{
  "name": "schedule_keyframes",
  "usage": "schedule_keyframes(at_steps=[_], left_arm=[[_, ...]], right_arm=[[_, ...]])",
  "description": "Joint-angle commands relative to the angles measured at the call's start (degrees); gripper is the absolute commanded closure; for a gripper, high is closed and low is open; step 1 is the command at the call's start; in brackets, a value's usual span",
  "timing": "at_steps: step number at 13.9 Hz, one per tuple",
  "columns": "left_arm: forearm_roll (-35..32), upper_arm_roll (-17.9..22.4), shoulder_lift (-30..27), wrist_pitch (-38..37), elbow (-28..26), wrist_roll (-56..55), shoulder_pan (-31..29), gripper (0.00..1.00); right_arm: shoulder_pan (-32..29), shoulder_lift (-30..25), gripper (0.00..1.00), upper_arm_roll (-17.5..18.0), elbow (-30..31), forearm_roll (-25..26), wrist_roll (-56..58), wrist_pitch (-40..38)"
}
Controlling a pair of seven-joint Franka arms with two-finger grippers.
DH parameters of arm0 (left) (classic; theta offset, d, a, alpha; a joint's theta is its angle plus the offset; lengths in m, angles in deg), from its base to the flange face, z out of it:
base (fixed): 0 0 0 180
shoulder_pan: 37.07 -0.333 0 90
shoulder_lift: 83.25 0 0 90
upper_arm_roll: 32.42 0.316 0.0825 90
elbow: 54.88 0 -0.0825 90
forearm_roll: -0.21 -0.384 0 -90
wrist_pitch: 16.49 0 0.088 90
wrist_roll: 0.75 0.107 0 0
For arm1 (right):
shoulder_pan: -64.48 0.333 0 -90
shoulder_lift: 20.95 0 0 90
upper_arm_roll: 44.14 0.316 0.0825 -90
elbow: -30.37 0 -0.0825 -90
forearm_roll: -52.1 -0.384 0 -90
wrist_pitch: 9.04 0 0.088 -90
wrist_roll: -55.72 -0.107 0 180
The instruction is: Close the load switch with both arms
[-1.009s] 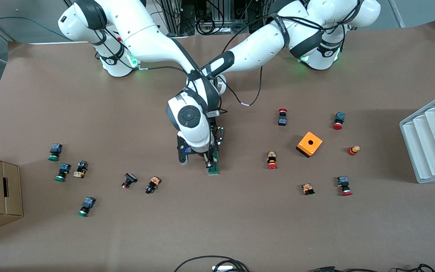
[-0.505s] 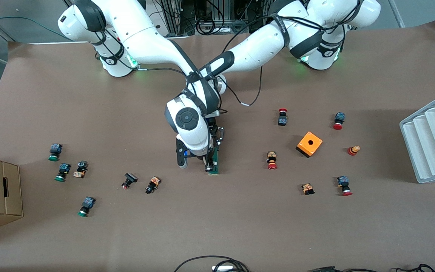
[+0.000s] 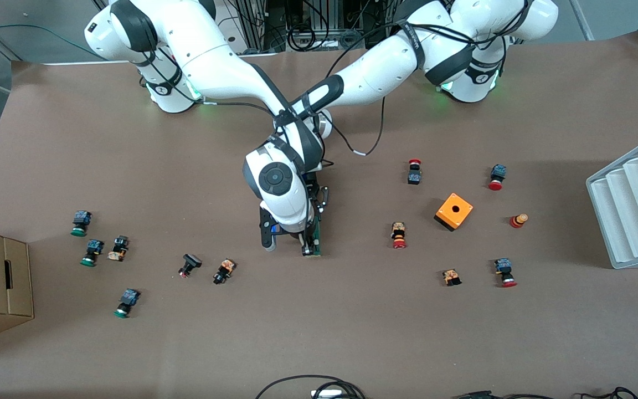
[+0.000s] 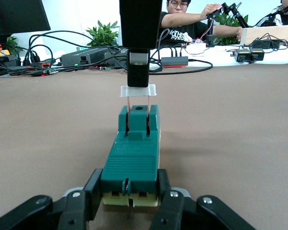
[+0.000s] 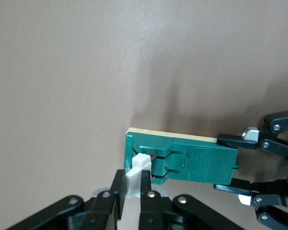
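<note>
Green bar-shaped load switch [image 4: 131,160] lies on brown paper-covered desk [image 3: 352,321]; left hand [image 4: 129,201] clamps its end; right hand [image 5: 133,196] pinches its white lever [image 5: 136,178].

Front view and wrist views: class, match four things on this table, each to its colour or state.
Things:
1. narrow green rectangular load switch
2. left tool
3. right tool
4. square box with a round hole

States:
A. orange
B. clamps the switch body's end
C. lies flat on the brown table
D. pinches the small white lever

Pairs: 1-C, 2-B, 3-D, 4-A
</note>
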Motion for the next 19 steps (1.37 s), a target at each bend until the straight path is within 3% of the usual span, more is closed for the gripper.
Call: schedule_keyframes(at_steps=[1,17,18,19], left_arm=[[-0.96,-0.2,0.51,-0.24,0.31,0.71,-0.05,0.51],[-0.96,-0.11,0.6,-0.16,0.4,0.71,-0.05,0.51],[-0.96,-0.2,0.6,-0.16,0.4,0.71,-0.05,0.51],[-0.96,-0.11,0.68,-0.16,0.4,0.71,-0.05,0.51]], right_arm=[[-1.29,4.53,0.83,0.43,-4.61,-1.39,1.11,1.38],[-2.26,7.26,0.82,0.51,-6.03,-1.39,2.43,2.61],[-2.43,7.0,0.79,0.6,-6.64,-1.65,2.25,2.18],[-3.3,6.39,0.63,0.86,-6.9,-2.35,2.25,1.74]])
